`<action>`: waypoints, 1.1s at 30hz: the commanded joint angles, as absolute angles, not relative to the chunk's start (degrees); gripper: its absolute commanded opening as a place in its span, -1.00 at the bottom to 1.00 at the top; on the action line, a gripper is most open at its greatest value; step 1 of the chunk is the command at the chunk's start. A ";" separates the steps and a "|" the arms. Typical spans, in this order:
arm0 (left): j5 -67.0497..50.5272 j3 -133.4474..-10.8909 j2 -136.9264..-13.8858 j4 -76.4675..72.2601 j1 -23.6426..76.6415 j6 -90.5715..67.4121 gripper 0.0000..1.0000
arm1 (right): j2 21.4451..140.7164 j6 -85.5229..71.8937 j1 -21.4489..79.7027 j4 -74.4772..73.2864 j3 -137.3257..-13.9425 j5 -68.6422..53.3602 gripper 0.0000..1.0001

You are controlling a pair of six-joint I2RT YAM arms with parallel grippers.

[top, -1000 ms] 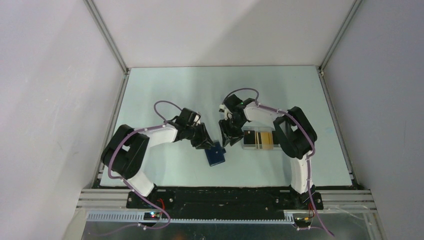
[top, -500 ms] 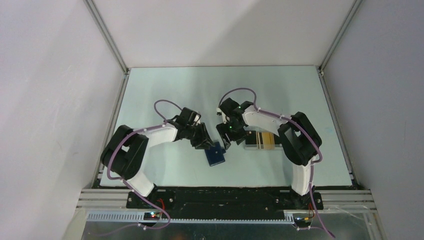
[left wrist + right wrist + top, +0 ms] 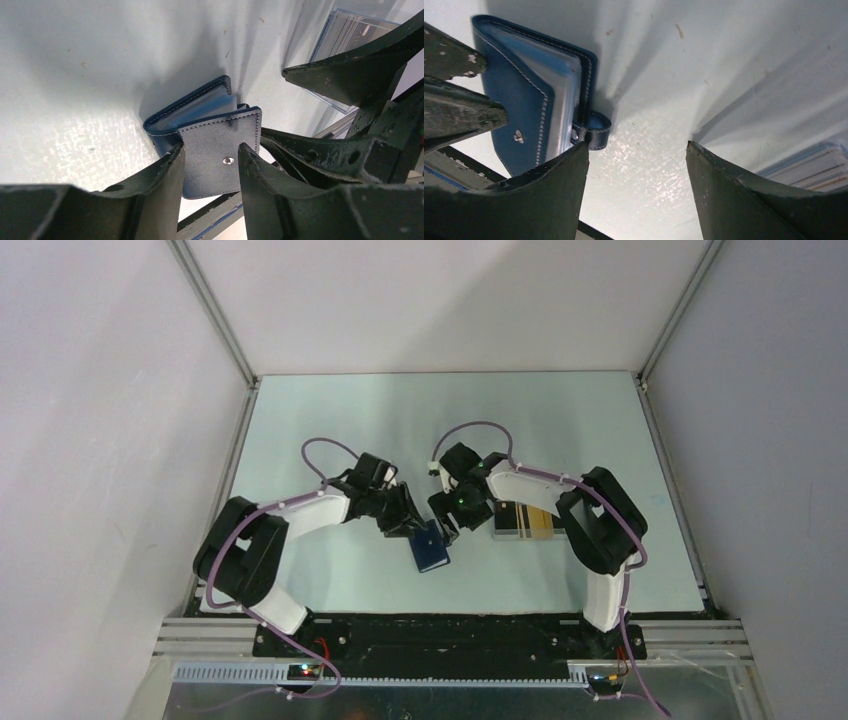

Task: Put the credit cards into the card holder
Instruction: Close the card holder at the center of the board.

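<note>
Right gripper (image 3: 636, 145) gapes empty beside the holder's (image 3: 519, 100) clasp (image 3: 594, 131); left gripper (image 3: 211, 147), parted too, holds nothing over its flap (image 3: 220, 132) — holder half-open on the table (image 3: 330, 570). Cards (image 3: 535, 523) sit in the case (image 3: 345, 45) — next, probably, spread a pocket.

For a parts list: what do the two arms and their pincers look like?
Both the left arm and right arm have white links, black joints and a looping purple cable. The left pincer and right pincer are black with scuffed edges. A green light glows near the right wrist.
</note>
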State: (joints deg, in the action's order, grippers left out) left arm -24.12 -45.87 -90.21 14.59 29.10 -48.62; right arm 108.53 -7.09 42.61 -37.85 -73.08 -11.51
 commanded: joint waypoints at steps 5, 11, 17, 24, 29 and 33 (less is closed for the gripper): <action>-24.73 -45.39 -88.73 15.15 28.08 -49.12 -0.04 | 109.89 -3.70 43.44 -30.83 -72.17 -16.20 0.53; -23.21 -43.73 -86.96 15.17 26.72 -50.22 -0.04 | 113.18 -4.87 44.16 -33.23 -76.09 -21.46 0.47; -21.39 -41.90 -83.76 15.15 24.40 -50.99 -0.04 | 117.52 -10.34 44.78 -34.10 -82.18 -29.18 0.19; -21.11 -40.92 -82.57 15.23 22.19 -49.84 -0.05 | 122.22 -12.06 48.02 -37.32 -89.79 -29.32 0.19; -20.32 -40.21 -82.75 15.79 21.81 -48.96 -0.07 | 122.18 -12.70 48.58 -37.87 -90.03 -26.54 0.17; -19.26 -40.08 -82.37 16.73 21.51 -48.35 -0.07 | 122.67 -12.58 48.81 -40.52 -90.47 -23.14 0.06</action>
State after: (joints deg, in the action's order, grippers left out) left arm -20.95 -40.82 -83.96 17.06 21.78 -49.52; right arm 121.23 -11.81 47.79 -38.98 -88.75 -25.74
